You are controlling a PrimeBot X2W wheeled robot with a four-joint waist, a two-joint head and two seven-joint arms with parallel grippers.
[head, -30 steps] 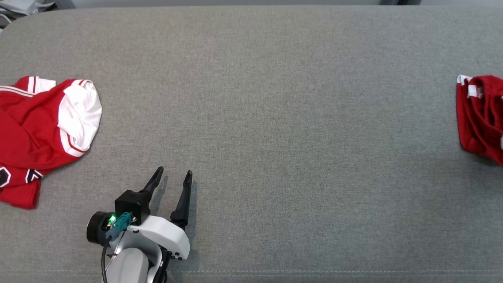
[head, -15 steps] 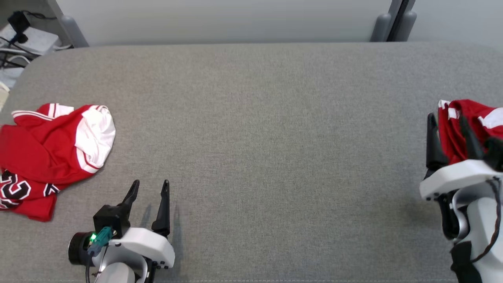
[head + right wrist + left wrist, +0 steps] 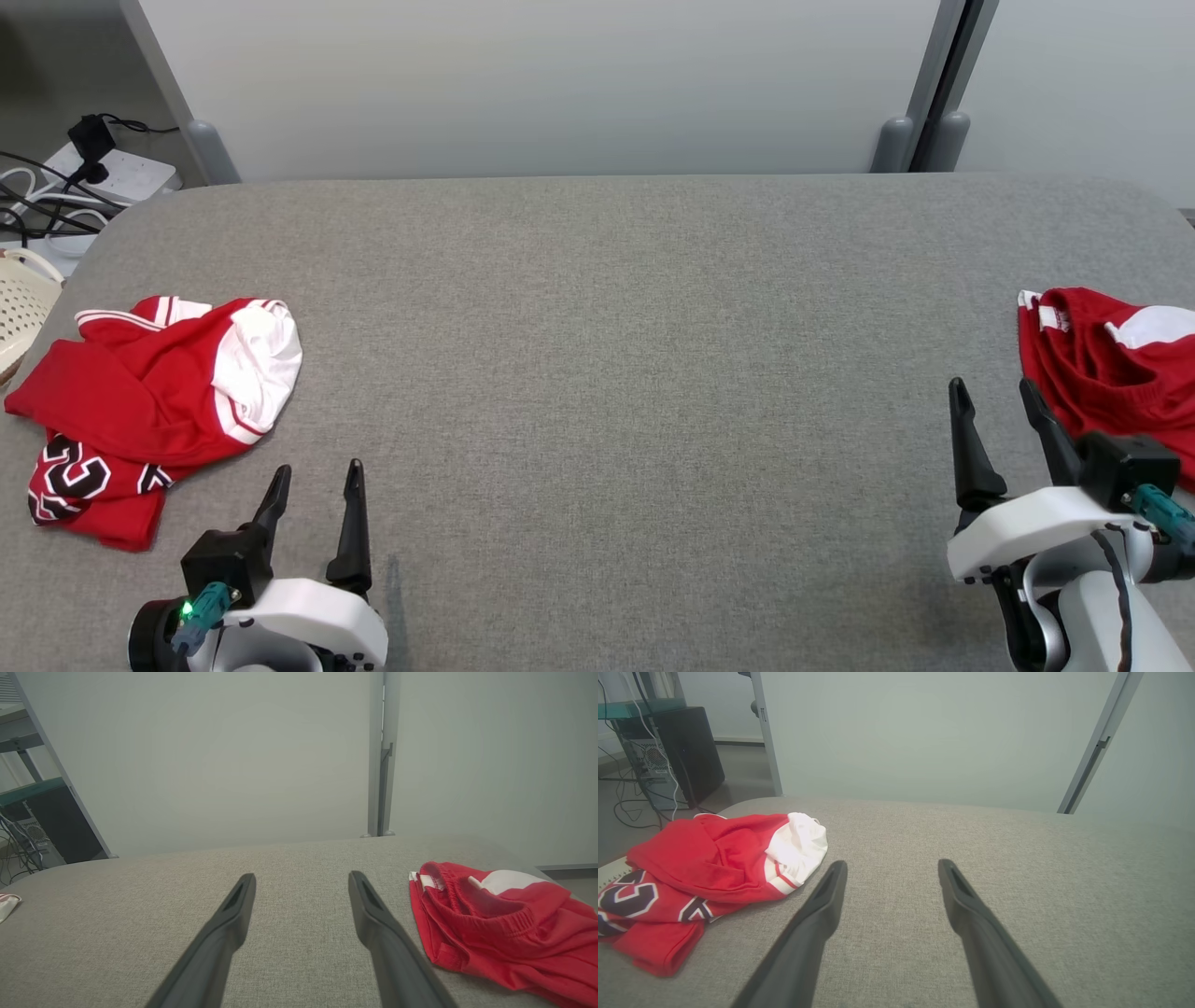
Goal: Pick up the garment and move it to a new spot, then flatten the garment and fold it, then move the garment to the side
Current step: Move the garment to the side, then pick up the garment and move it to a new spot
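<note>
The only marking is a set of large black, white-edged numerals point(image 3: 67, 474) on the crumpled red and white fabric jersey point(image 3: 121, 411), where the folds hide too much to read them with certainty.

On my head camera the right garment point(image 3: 1120, 383) runs off the picture's right edge, and my right wrist camera cuts its lower part at the bottom corner. The dark print point(image 3: 65, 471) on the left garment point(image 3: 121, 411) is partly folded under; I can't read it. A pale basket point(image 3: 23, 303) is cut by the left edge. 1 white scrap point(image 3: 7, 904) at the right wrist view's left edge is too small to identify.
</note>
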